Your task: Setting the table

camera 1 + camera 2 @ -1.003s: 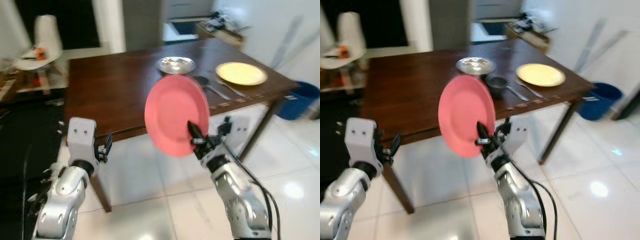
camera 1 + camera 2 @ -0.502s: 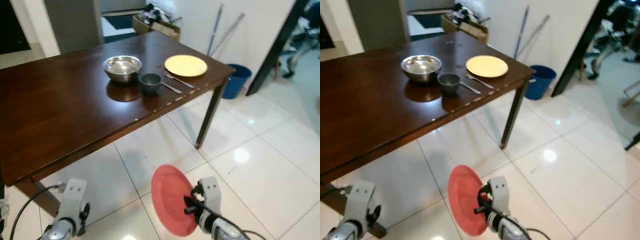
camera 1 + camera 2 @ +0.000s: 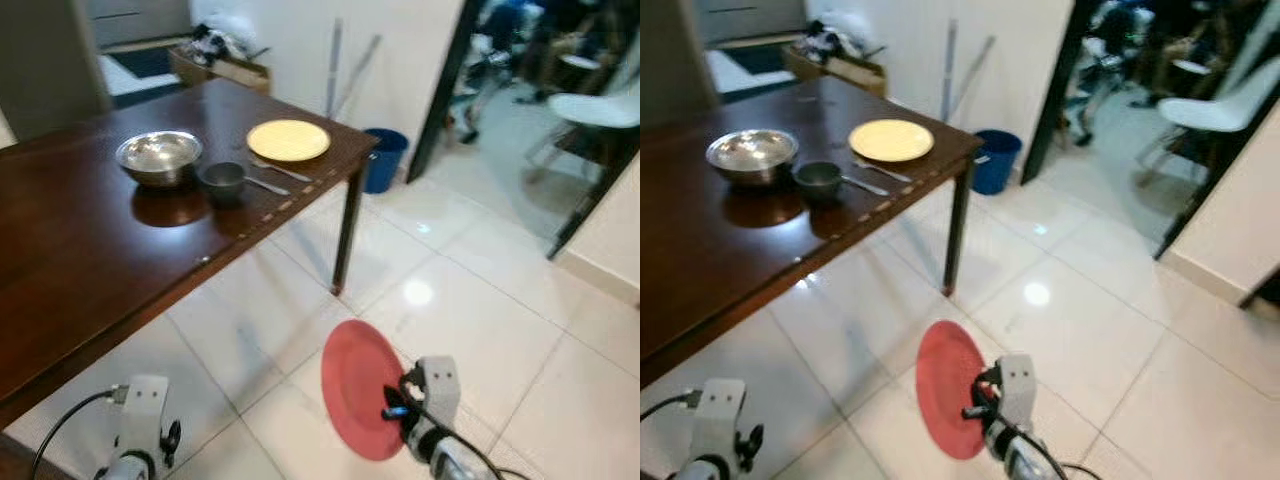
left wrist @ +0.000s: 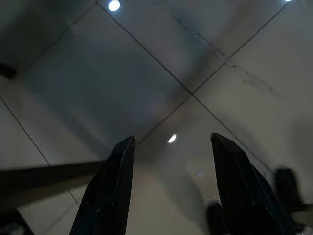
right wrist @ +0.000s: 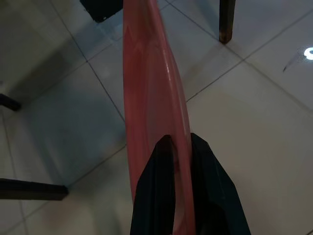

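Observation:
My right gripper (image 3: 393, 411) is shut on the rim of a pink plate (image 3: 357, 388), held on edge low over the tiled floor, right of the table. In the right wrist view the black fingers (image 5: 168, 196) pinch the pink plate (image 5: 149, 88) from both sides. The dark wooden table (image 3: 70, 240) carries a yellow plate (image 3: 288, 140), a steel bowl (image 3: 158, 155), a small dark cup (image 3: 222, 181) and cutlery (image 3: 275, 170). My left arm (image 3: 140, 415) hangs low at the bottom left; its gripper (image 4: 171, 191) is open over bare floor tiles.
A blue bin (image 3: 382, 157) stands by the table's far corner next to poles leaning on the wall. A white chair (image 3: 595, 115) sits past a dark door frame at the right. Glossy white floor tiles (image 3: 480, 320) spread to the right.
The camera has swung right, so the table sits further left and a doorway with a white chair has come into view. The pink plate stays gripped low over the floor.

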